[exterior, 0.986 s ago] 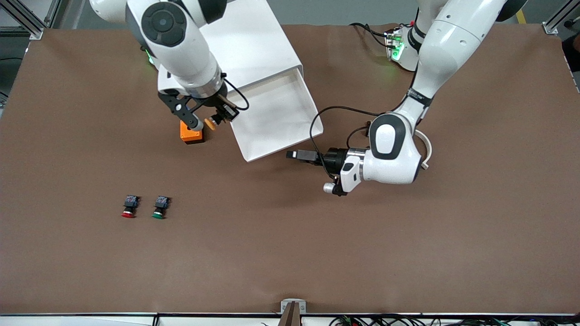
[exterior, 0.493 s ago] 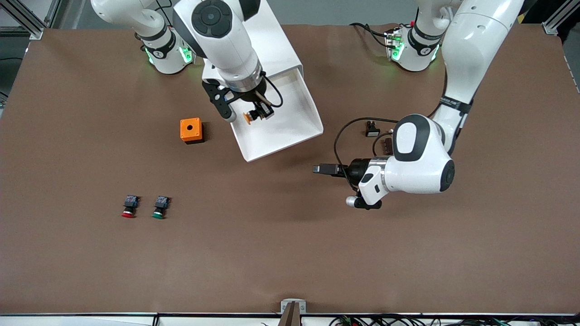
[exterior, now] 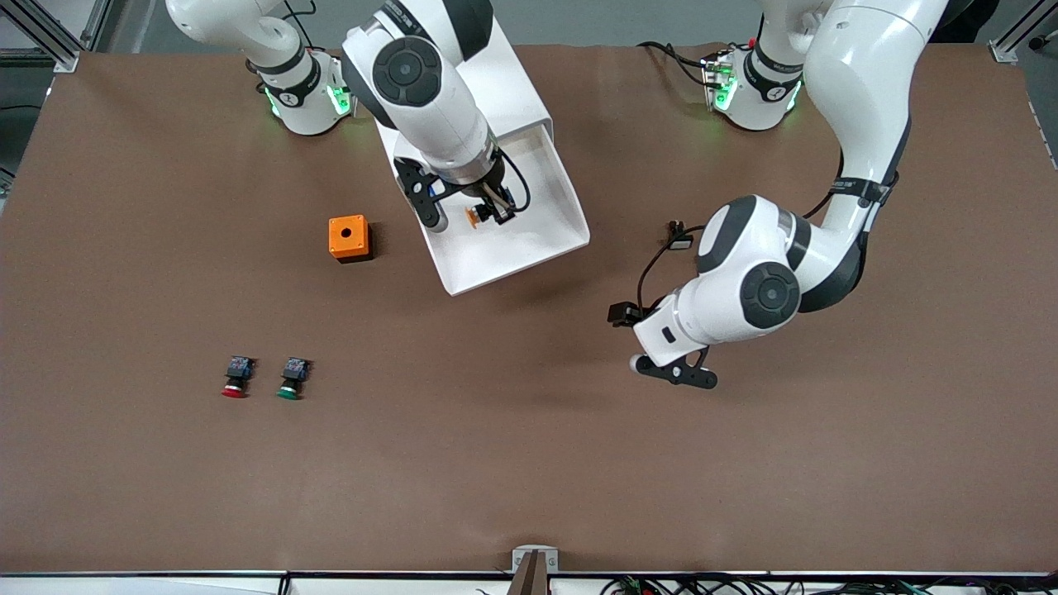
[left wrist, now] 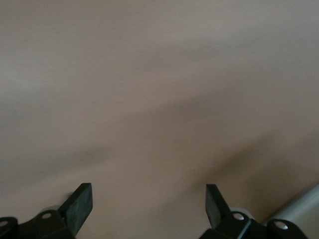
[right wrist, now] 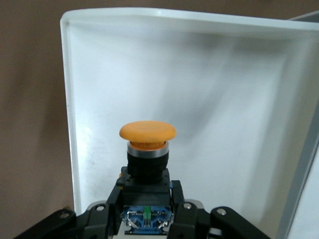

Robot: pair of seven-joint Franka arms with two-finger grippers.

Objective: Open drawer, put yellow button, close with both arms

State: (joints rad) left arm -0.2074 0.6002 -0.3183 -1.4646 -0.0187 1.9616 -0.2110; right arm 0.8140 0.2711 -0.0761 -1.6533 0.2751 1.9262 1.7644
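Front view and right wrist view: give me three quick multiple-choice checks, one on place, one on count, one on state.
1. What is the yellow button over?
A. the orange cube
B. the open drawer
C. bare table

2. How many buttons lie on the table?
A. one
B. two
C. three

3. How does the left pincer stand?
A. open, holding nothing
B. shut on a button
C. shut on the drawer front

Answers:
1 B, the right pincer holds it above the drawer tray.
2 B, the red button and the green button.
3 A, the left pincer shows spread fingers over bare table.

No readable text — none at all.
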